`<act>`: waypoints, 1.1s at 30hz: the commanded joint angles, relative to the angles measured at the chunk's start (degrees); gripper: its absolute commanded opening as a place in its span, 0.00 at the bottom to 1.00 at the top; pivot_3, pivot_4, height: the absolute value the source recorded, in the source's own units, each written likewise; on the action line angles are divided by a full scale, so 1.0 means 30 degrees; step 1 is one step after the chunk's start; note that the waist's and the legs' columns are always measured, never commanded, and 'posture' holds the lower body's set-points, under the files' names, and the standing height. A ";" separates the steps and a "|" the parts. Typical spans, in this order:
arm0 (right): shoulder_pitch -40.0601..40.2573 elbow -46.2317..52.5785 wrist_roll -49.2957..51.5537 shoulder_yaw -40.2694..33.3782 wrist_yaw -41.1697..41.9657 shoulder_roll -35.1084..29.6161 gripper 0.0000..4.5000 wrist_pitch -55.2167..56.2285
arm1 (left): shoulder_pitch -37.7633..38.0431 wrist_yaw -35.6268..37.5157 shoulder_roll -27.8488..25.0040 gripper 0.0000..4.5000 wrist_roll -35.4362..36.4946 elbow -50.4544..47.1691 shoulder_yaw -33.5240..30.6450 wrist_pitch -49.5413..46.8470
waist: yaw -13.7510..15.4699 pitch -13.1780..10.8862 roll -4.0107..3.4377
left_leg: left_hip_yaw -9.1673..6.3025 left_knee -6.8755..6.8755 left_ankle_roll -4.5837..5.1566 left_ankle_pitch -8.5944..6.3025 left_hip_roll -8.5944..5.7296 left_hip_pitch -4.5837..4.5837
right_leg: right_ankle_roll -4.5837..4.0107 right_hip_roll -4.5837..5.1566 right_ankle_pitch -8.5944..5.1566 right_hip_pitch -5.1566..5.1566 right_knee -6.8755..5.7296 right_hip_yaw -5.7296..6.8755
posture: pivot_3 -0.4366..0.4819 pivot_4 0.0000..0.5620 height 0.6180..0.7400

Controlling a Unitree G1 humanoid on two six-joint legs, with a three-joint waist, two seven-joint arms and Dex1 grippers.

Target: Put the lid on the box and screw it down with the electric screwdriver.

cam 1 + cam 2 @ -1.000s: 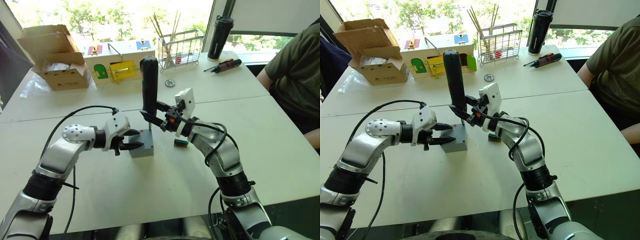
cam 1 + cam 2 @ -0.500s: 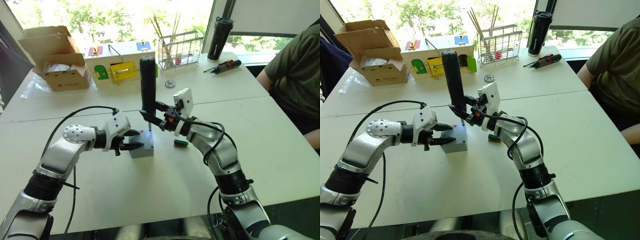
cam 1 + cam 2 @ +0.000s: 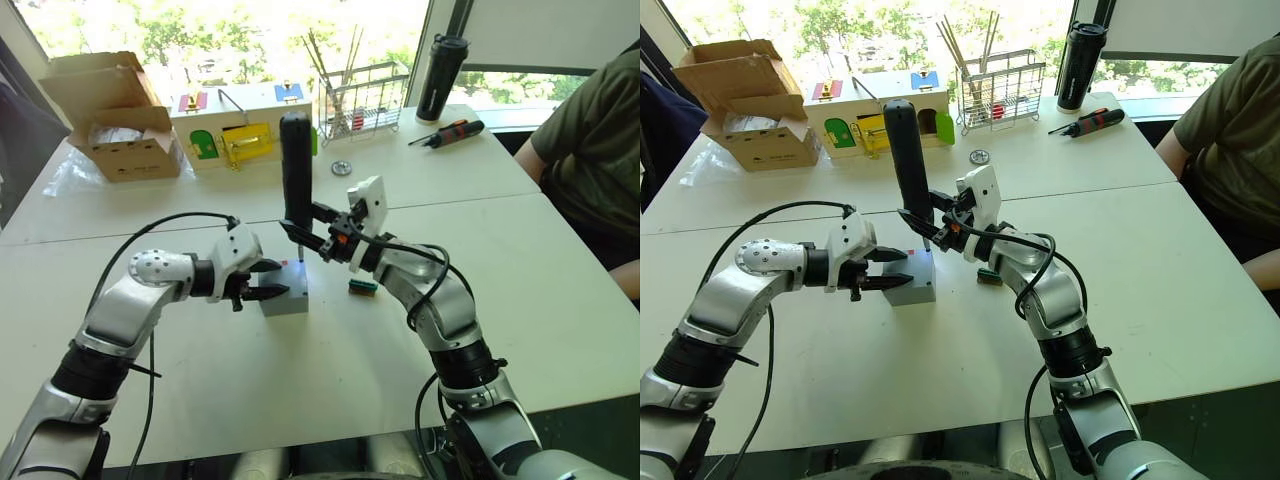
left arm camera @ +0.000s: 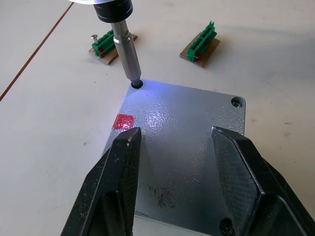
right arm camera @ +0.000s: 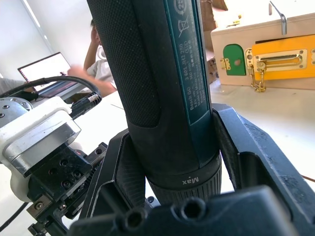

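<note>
Near the middle of the white counter (image 3: pixel 200 400) we see the box (image 3: pixel 285 298) with the lid (image 4: pixel 182 147) already lying flat on top of it, a red mark near one corner. Our right end effector (image 3: pixel 308 233) is clamped around the electric screwdriver (image 3: pixel 296 170), holding it upright with its metal bit set into the lid's corner hole beside the red mark. Our left end effector (image 3: pixel 262 285) sits just beside the box with its two fingers (image 4: pixel 115 172) spread apart over the lid's near edge; whether they actually touch the lid we cannot quite tell. Two small green terminal blocks (image 4: pixel 199 46) lie on the counter just to the right of the box. Well behind it stand a cardboard box (image 3: pixel 110 115) and a wooden box (image 3: pixel 235 125) with coloured doors.
</note>
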State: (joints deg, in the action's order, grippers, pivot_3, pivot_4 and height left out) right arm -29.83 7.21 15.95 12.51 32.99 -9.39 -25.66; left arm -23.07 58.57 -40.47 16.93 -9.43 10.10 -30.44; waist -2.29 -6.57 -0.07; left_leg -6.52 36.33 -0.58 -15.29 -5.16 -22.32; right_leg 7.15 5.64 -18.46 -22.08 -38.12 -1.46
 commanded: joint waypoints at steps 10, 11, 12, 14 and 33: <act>-0.4306 0.4075 0.5384 -0.5234 -0.1773 -0.0660 0.39 -0.7565 | 0.0000 0.0288 0.0024 0.51 -0.0386 0.0474 0.0325 0.0327 | 0.0442 -0.0220 -0.0011 | -0.0008 -0.0024 -0.0141 0.0082 -0.0005 -0.0084 | -0.0002 0.0014 0.0001 -0.0072 0.0030 -0.0005 | 0.48 0.27 1.00; -0.4676 0.4218 0.5921 -0.5745 -0.1964 -0.0743 0.39 -0.8074 | -0.0006 0.0297 0.0020 0.51 -0.0389 0.0492 0.0296 0.0347 | 0.0443 -0.0226 -0.0015 | 0.0002 -0.0030 -0.0138 0.0081 -0.0005 -0.0092 | -0.0001 0.0018 0.0001 -0.0058 0.0033 -0.0008 | 0.48 0.27 1.00; -0.4938 0.4301 0.6274 -0.6055 -0.2102 -0.0860 0.39 -0.8441 | -0.0019 0.0303 0.0025 0.51 -0.0386 0.0501 0.0267 0.0356 | 0.0443 -0.0226 -0.0014 | 0.0003 -0.0034 -0.0134 0.0080 -0.0003 -0.0098 | -0.0002 0.0027 0.0001 -0.0058 0.0031 -0.0007 | 0.48 0.27 1.00; -0.5178 0.4332 0.6670 -0.6404 -0.2418 -0.1017 0.39 -0.8902 | -0.0089 0.0288 0.0103 0.51 -0.0369 0.0543 0.0207 0.0403 | 0.0438 -0.0226 -0.0014 | 0.0001 -0.0042 -0.0129 0.0077 0.0001 -0.0097 | -0.0002 0.0038 0.0001 -0.0061 0.0031 -0.0007 | 0.48 0.27 1.00; -0.5434 -0.2695 0.8537 -0.6733 0.0433 -1.7524 0.39 -2.2108 | -0.3440 0.2961 0.0551 0.51 0.1694 -0.2978 0.1365 0.0073 | 0.0421 -0.0550 -0.0034 | 0.0028 0.0259 -0.0109 0.0081 -0.0019 -0.0611 | 0.0005 0.0076 0.0009 -0.0346 0.0002 0.0046 | 0.48 0.27 1.00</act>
State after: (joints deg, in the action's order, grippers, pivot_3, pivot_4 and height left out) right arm -45.46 0.03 39.64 -8.92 30.70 -59.77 -90.42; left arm -32.69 67.09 -38.97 21.91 -15.88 14.11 -31.62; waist -1.03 -8.22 -0.18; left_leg -6.41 37.11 -0.89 -15.06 -5.16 -24.15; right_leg 7.17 5.83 -18.43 -23.13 -38.12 -1.33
